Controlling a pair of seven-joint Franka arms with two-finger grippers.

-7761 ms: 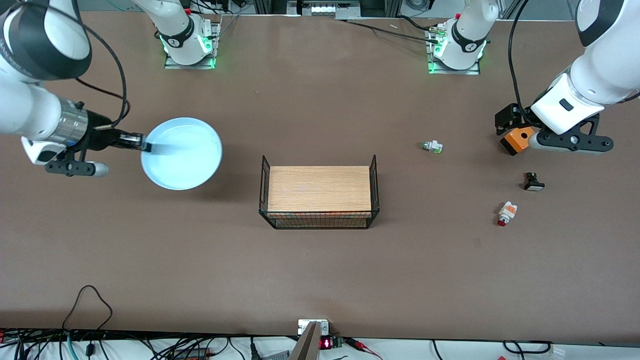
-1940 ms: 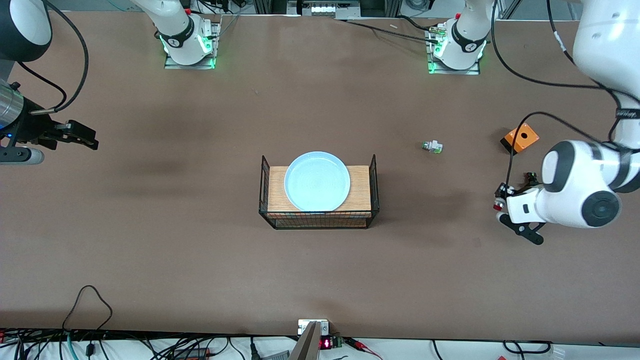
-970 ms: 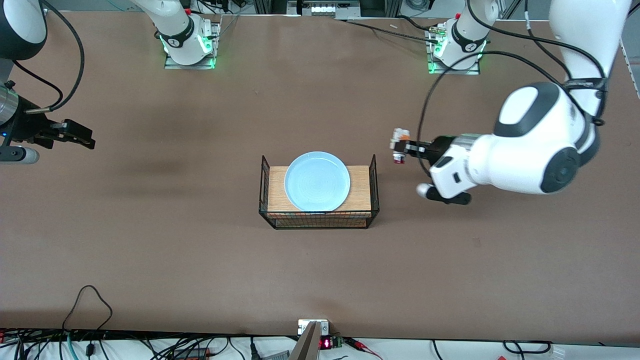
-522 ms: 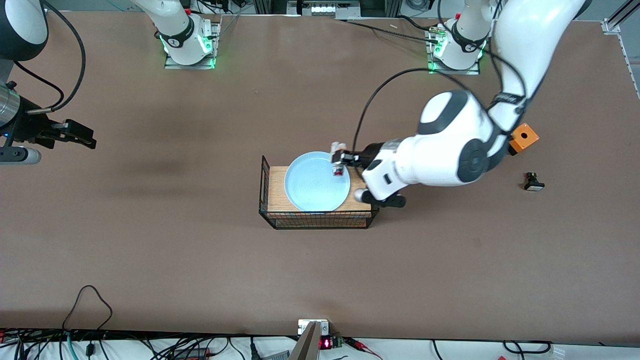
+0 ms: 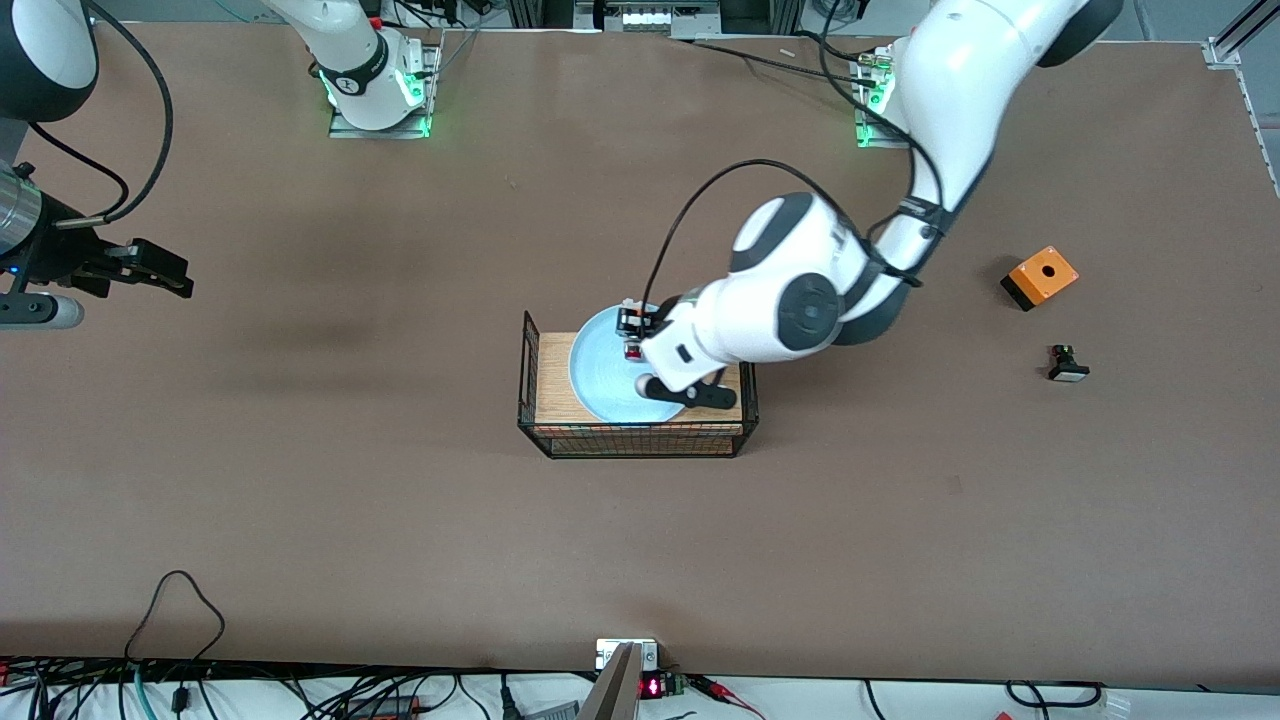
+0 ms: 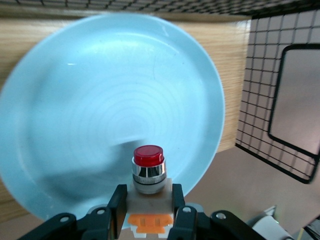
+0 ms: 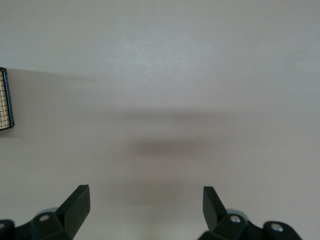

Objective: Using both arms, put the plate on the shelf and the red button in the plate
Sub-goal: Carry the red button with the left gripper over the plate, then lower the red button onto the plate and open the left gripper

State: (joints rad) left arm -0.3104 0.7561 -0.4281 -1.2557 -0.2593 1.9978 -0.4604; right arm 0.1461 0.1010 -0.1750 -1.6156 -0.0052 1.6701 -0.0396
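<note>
The pale light-blue plate (image 5: 605, 375) lies on the wooden top of the wire basket (image 5: 553, 380) in the middle of the table; it fills the left wrist view (image 6: 100, 100). My left gripper (image 5: 632, 335) is over the plate and shut on the red button (image 5: 633, 351), whose white body, orange band and red cap (image 6: 148, 156) show between the fingers (image 6: 118, 205). My right gripper (image 5: 160, 270) is open and empty, waiting over bare table toward the right arm's end; its fingertips (image 7: 80, 200) stand wide apart.
An orange box (image 5: 1041, 277) with a hole and a black button with a white cap (image 5: 1067, 364) lie toward the left arm's end. The basket's wire end walls (image 5: 527, 345) rise above its top. Cables run along the table's near edge.
My left arm has carried the red button from the plate's rim to over its middle. Earlier the right arm set the plate on the basket and withdrew; it has not moved since.
</note>
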